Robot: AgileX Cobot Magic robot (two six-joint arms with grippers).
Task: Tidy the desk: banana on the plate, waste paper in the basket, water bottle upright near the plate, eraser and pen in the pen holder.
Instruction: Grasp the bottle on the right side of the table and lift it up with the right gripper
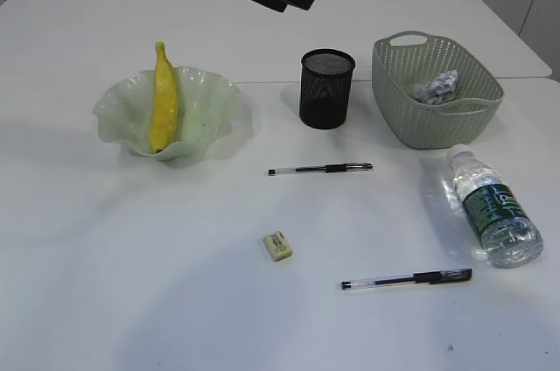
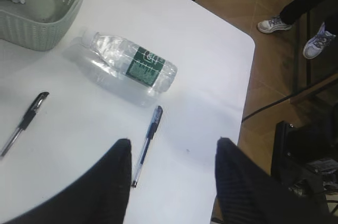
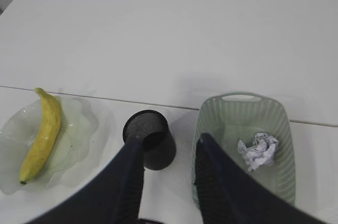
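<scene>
Exterior view: banana (image 1: 164,100) sits in the plate (image 1: 122,117), waste paper (image 1: 437,86) in the basket (image 1: 411,122). Water bottle (image 1: 492,206) lies on its side by the right edge of the tabletop (image 1: 131,248). Left tool (image 2: 171,147) is part open, empty, above it; right tool (image 3: 169,150) is part open, empty too. I'd grip mid-label, then tip it upright. Plain white tabletop; wood floor, cables beyond.

Yellow banana (image 1: 164,100); pale green plate (image 1: 210,113); sage woven-pattern basket (image 1: 394,108); black mesh pen holder (image 1: 326,91).
</scene>
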